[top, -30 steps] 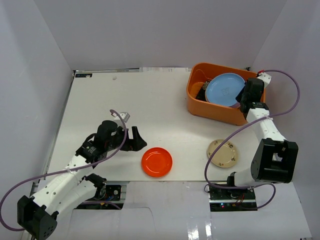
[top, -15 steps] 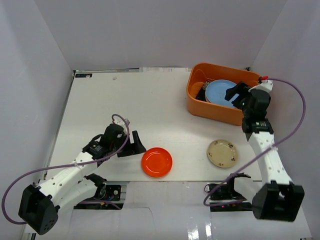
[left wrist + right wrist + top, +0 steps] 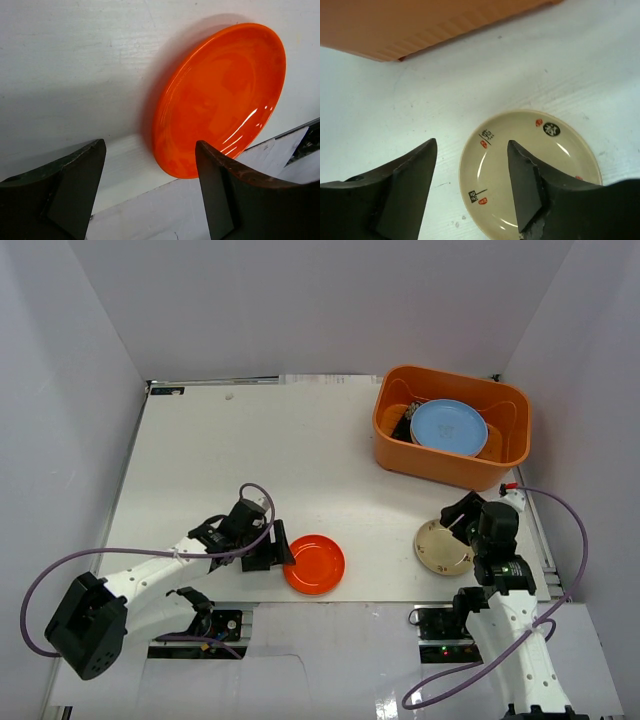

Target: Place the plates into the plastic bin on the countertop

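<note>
A red-orange plate (image 3: 314,563) (image 3: 220,95) lies flat near the countertop's (image 3: 300,460) front edge. My left gripper (image 3: 275,548) (image 3: 150,145) is open just left of it, and the plate's near rim sits ahead between the jaws. A small beige plate (image 3: 435,550) (image 3: 530,170) lies at the front right. My right gripper (image 3: 458,522) (image 3: 472,142) hangs open over its rim, one finger over the dish and one over the table. The orange plastic bin (image 3: 440,468) (image 3: 420,25) at the back right holds a light blue plate (image 3: 449,426) on top of darker ones (image 3: 404,424).
White walls enclose the countertop on three sides. Its front edge (image 3: 210,192) runs just below the red-orange plate. The bin's near wall stands a short way beyond the beige plate. Purple cables (image 3: 560,540) loop beside each arm.
My right gripper let go of the light blue plate in the bin and came back down over the beige plate. My left gripper came down beside the red-orange plate.
</note>
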